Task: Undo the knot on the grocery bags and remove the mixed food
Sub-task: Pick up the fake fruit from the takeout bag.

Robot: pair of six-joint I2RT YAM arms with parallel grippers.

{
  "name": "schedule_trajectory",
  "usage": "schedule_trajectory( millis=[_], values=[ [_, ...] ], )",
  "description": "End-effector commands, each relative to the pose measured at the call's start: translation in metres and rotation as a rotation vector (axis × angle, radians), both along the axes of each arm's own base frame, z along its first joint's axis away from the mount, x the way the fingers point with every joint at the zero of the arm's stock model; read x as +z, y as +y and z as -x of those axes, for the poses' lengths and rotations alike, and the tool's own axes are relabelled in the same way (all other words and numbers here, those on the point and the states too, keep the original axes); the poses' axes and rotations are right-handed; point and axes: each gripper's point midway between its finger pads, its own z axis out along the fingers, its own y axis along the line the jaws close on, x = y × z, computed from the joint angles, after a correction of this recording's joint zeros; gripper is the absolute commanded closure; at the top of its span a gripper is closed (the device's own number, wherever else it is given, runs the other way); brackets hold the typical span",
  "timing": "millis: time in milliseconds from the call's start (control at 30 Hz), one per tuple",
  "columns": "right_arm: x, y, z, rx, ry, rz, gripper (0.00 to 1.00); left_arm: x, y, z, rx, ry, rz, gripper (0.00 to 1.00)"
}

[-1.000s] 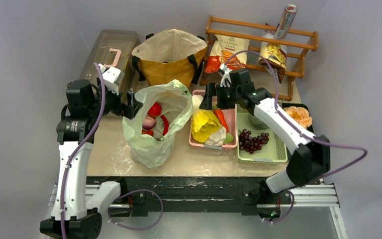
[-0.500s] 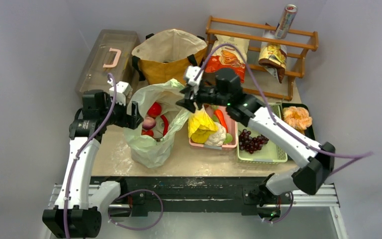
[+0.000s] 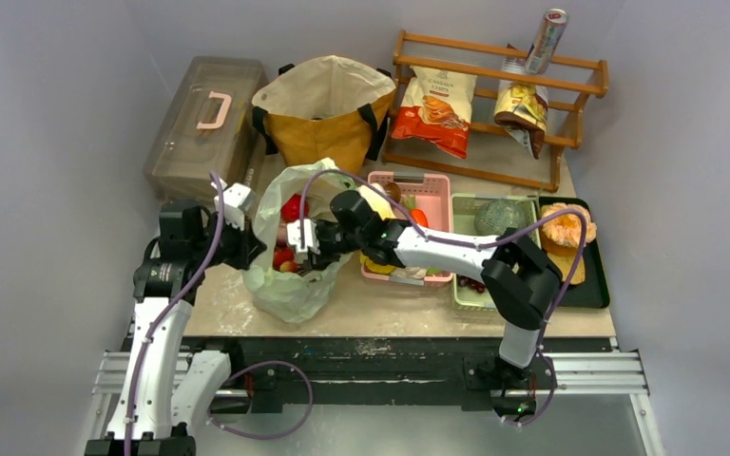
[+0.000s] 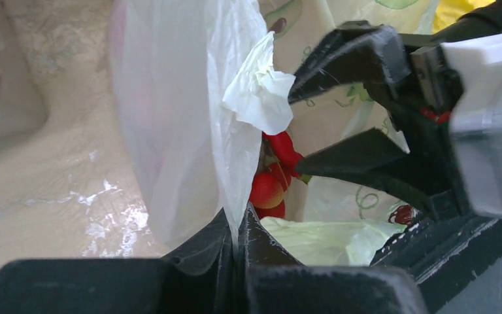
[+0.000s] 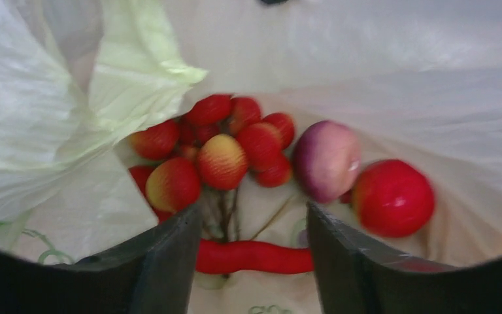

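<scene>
Pinching the rim of the pale-green plastic bag (image 4: 189,131), the left claw (image 4: 235,235) is clamped tight on the film, propping the mouth wide on the counter (image 3: 219,290). The right claw (image 5: 255,239) hangs inside, jaws half apart and gripping nothing, astride the red chilli (image 5: 255,256) on the bag's floor. The chilli's long axis runs from 1 jaw toward the other, stem end unclear. Closing could catch its ends and squirt it aside, or snag film beneath.
</scene>
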Motion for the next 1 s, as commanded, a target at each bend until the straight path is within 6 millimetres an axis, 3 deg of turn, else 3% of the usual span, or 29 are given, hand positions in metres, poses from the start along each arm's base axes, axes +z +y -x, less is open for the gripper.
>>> schedule_trajectory(
  millis=[0, 133, 267, 367, 567, 700, 833, 967],
  values=[
    [-0.012, 0.002, 0.021, 0.148, -0.138, -0.013, 0.31, -0.003, -0.014, 0.019, -0.108, -0.026, 0.029, 1.00],
    [-0.035, 0.007, 0.017, 0.129, -0.176, -0.012, 0.19, 0.002, -0.021, 0.028, -0.206, -0.071, 0.017, 1.00],
    [-0.041, 0.017, 0.003, 0.062, -0.182, -0.056, 0.17, -0.005, -0.003, 0.030, -0.281, -0.115, -0.178, 1.00],
    [-0.024, 0.030, -0.009, -0.015, -0.130, -0.139, 0.19, -0.006, 0.001, 0.033, -0.361, -0.170, -0.263, 1.00],
    [0.002, 0.042, -0.036, -0.171, -0.096, -0.263, 0.28, -0.006, -0.001, 0.027, -0.356, -0.177, -0.253, 1.00],
    [-0.002, 0.040, -0.032, -0.140, -0.091, -0.253, 0.29, -0.003, -0.003, 0.024, -0.350, -0.179, -0.227, 1.00],
    [-0.016, 0.038, -0.014, -0.056, -0.049, -0.200, 0.25, -0.004, -0.004, 0.023, -0.362, -0.182, -0.230, 1.00],
    [-0.028, 0.047, -0.012, -0.026, 0.003, -0.164, 0.30, -0.003, -0.005, 0.022, -0.364, -0.183, -0.225, 1.00]
  ],
)
